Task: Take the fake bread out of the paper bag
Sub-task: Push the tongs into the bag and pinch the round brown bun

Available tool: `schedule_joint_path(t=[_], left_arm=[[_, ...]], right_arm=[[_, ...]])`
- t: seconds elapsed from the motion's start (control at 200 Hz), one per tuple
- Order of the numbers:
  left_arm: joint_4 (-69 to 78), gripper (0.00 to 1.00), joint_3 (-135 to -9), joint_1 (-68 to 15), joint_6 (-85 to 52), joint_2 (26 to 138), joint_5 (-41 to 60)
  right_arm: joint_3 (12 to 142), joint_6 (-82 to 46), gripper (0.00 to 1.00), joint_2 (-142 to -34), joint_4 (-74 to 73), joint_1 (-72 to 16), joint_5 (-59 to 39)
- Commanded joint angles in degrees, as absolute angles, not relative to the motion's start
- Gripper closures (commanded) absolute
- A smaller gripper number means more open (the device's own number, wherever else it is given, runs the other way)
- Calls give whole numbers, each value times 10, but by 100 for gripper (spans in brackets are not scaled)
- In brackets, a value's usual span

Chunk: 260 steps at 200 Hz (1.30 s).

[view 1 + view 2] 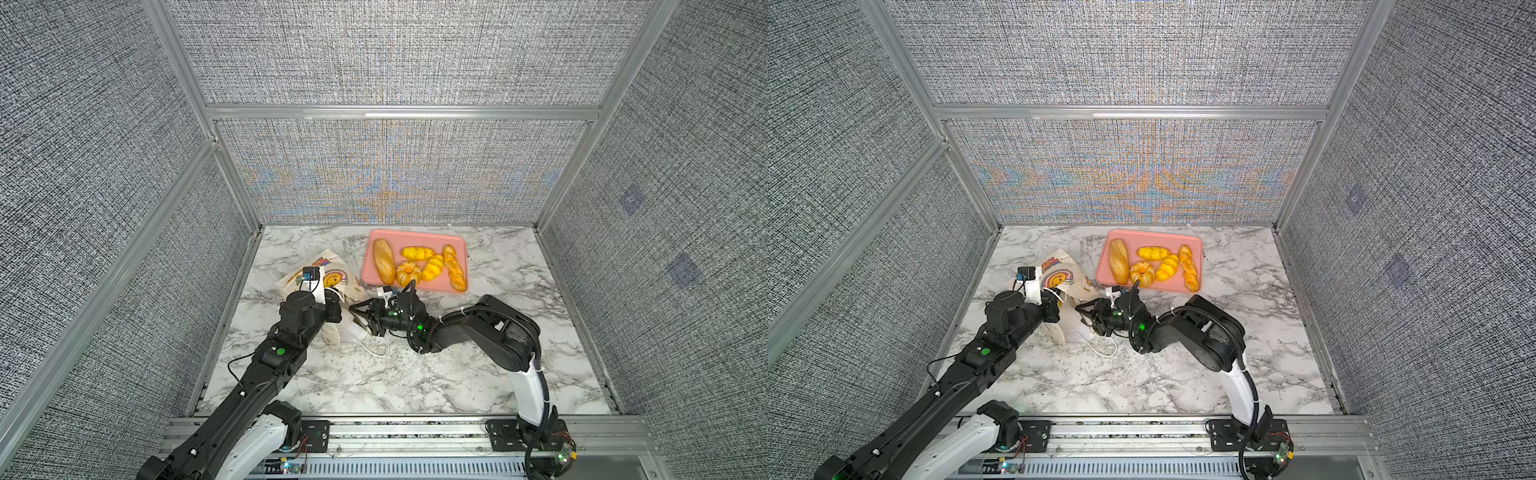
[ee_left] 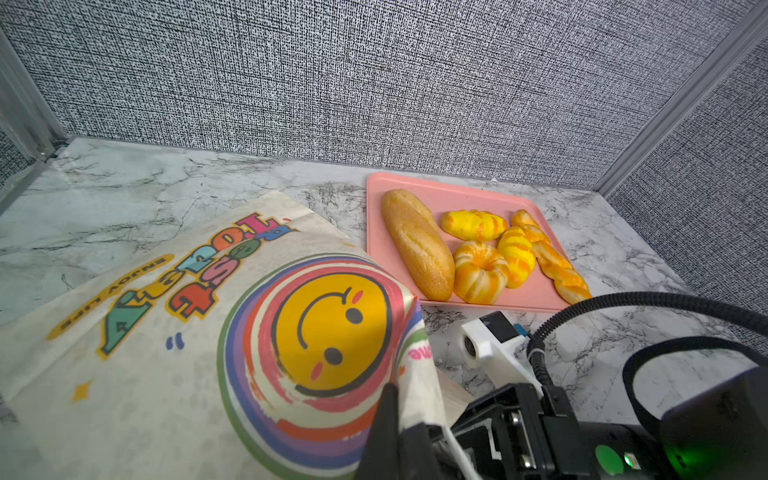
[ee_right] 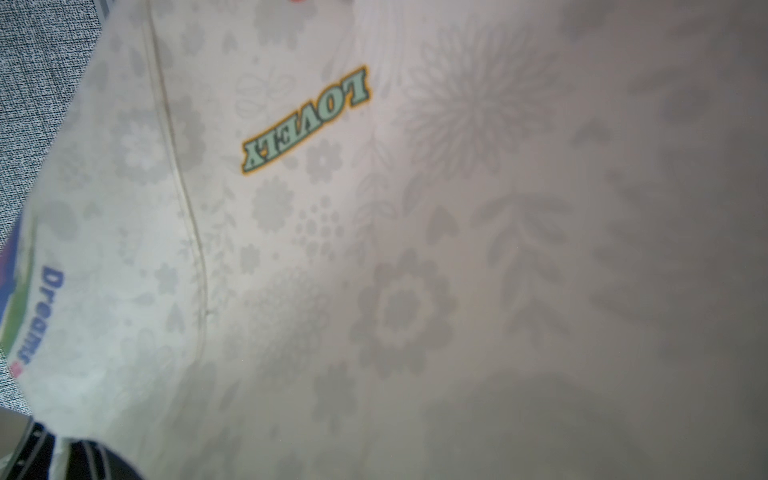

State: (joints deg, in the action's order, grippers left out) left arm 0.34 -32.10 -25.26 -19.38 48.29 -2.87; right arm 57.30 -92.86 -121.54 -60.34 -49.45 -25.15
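Note:
The paper bag (image 1: pixel 332 270) (image 1: pixel 1059 272) lies on its side on the marble table, smiley print (image 2: pixel 328 328) facing up. My left gripper (image 2: pixel 397 419) is shut on the bag's rim at its mouth, lifting that edge. My right gripper (image 1: pixel 358 316) (image 1: pixel 1086 315) is at the bag's mouth with its fingers spread and nothing seen between them. The right wrist view is filled by the bag's flowered paper (image 3: pixel 374 249) and shows no jaws. Several pieces of fake bread lie on the pink tray: a long loaf (image 1: pixel 384 261), a ring cake (image 1: pixel 407 273), two croissants and a braided stick (image 1: pixel 454 267). Bread inside the bag is hidden.
The pink tray (image 1: pixel 415 237) (image 2: pixel 457 195) sits at the back of the table, just behind my right wrist. A white cord handle (image 1: pixel 376 352) trails on the marble in front of the bag. Grey fabric walls with metal posts close in three sides.

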Motion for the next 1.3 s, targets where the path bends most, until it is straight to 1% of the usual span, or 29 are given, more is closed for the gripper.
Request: schedule_joint_path(t=[0.0,0.19,0.285,0.325,0.375,0.455,0.535,0.66,0.83,0.95,1.296], left_arm=[[13,100,-319,-253,-201,482,-18],[13,100,-312,-253,-207,478,-14],[14,100,-309,-252,-209,478,-12],[15,100,-307,-252,-211,478,-11],[18,100,-306,-252,-212,479,-9],[21,100,-304,-253,-217,481,-8],[27,100,-301,-252,-225,483,-7],[38,100,-297,-252,-242,489,-13],[53,100,-296,-253,-269,500,-29],[60,100,-301,-253,-274,508,-40],[53,100,-321,-254,-263,512,-66]], right_arm=[[589,-943,44,-1224,-643,-490,-243],[619,-947,44,-1246,-639,-478,-239],[632,-949,48,-1261,-642,-472,-237],[638,-950,52,-1267,-647,-470,-238],[645,-953,59,-1276,-657,-469,-240],[652,-958,73,-1286,-676,-467,-245],[652,-958,86,-1289,-685,-468,-249],[641,-954,100,-1279,-693,-469,-258],[595,-923,100,-1231,-656,-478,-269],[541,-902,100,-1188,-641,-488,-259],[409,-898,100,-1119,-688,-524,-242]])
